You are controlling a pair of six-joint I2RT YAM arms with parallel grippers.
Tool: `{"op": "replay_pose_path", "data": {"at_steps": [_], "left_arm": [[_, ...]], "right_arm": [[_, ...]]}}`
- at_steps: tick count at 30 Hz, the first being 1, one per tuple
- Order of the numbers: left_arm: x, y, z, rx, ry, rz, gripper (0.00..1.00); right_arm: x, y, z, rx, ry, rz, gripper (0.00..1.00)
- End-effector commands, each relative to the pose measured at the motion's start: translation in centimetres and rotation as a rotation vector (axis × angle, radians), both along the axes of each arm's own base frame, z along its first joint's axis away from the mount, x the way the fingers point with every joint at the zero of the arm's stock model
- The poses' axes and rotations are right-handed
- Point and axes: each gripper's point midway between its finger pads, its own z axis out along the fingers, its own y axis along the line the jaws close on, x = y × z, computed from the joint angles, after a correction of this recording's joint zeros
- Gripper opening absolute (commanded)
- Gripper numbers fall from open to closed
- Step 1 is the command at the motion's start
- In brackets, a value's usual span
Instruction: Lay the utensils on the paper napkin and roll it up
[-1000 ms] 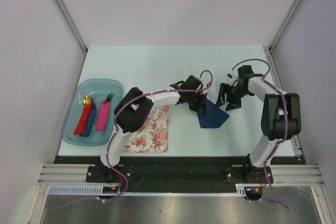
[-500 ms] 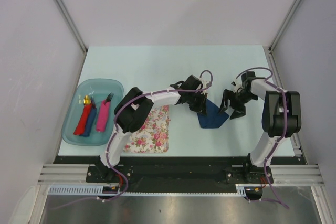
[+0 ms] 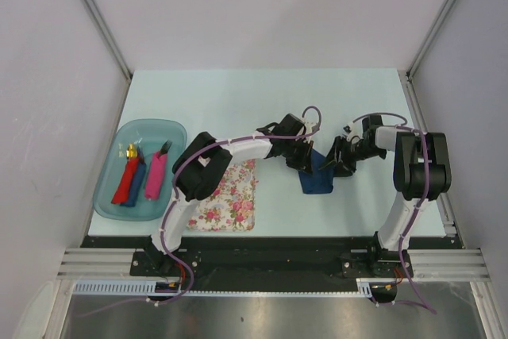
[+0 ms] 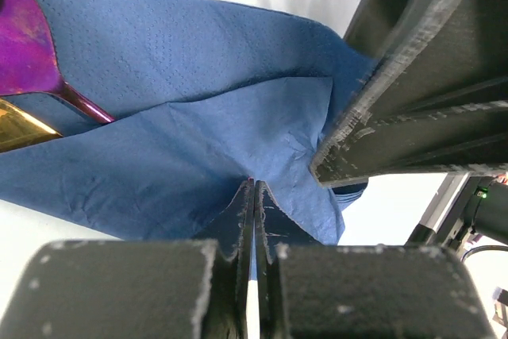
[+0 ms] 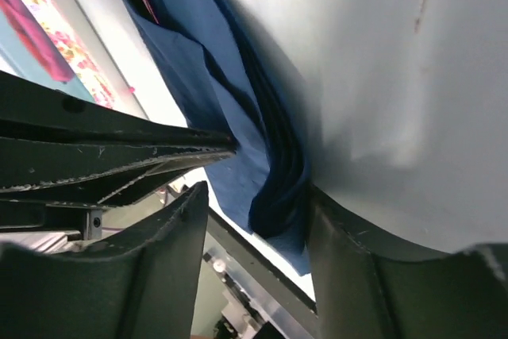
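Observation:
The navy paper napkin (image 3: pixel 317 182) lies folded at mid-table. In the left wrist view the napkin (image 4: pixel 175 117) wraps over the purple spoon (image 4: pixel 24 45) and the gold utensil (image 4: pixel 16 129), which stick out at the left. My left gripper (image 3: pixel 302 160) (image 4: pixel 255 184) is shut, pinching a napkin fold. My right gripper (image 3: pixel 340 160) (image 5: pixel 255 196) is open, and its jaws straddle the thick folded right edge of the napkin (image 5: pixel 230 93). Both utensils are hidden in the top view.
A teal tray (image 3: pixel 159 125) at the left holds chunky red (image 3: pixel 125 182), blue (image 3: pixel 138 180) and pink (image 3: pixel 156 176) pieces. The floral mat (image 3: pixel 230 200) lies under the left arm, near the front edge. The right arm's fingers (image 4: pixel 413 77) crowd close to the left gripper.
My right gripper has moved left onto the napkin's right edge. The napkin's right corner has folded in, so it looks narrower. The left gripper has stayed put.

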Motion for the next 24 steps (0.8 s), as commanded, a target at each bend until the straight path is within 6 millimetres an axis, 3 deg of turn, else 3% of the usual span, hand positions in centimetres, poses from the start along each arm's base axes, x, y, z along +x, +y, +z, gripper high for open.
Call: {"op": "replay_pose_path", "data": {"at_steps": [1,5,9,16,22,24], "left_arm": [[-0.7,2.0,-2.9,0.089,0.044,0.01,0.01],[-0.7,1.9,-2.8,0.087,0.045,0.012,0.01],[-0.6,1.8,-2.6,0.081,0.045,0.015,0.01],[-0.7,1.8,-2.3,0.074,0.048,0.019,0.01],[-0.6,1.9,-2.0,0.07,0.044,0.024,0.01],[-0.7,1.9,-2.2,0.073,0.047,0.024,0.01]], "right_arm": [[1.5,0.2,0.1,-0.008,-0.087,-0.013,0.48],[1.7,0.2,-0.1,-0.051,-0.1,-0.001,0.3],[1.6,2.4,0.6,-0.106,-0.178,0.102,0.2],[1.4,3.7,1.4,-0.203,-0.264,0.201,0.04],[2.2,2.8,3.4,-0.202,-0.297,0.144,0.06],[2.4,2.3,4.1,-0.206,-0.3,0.124,0.19]]}}
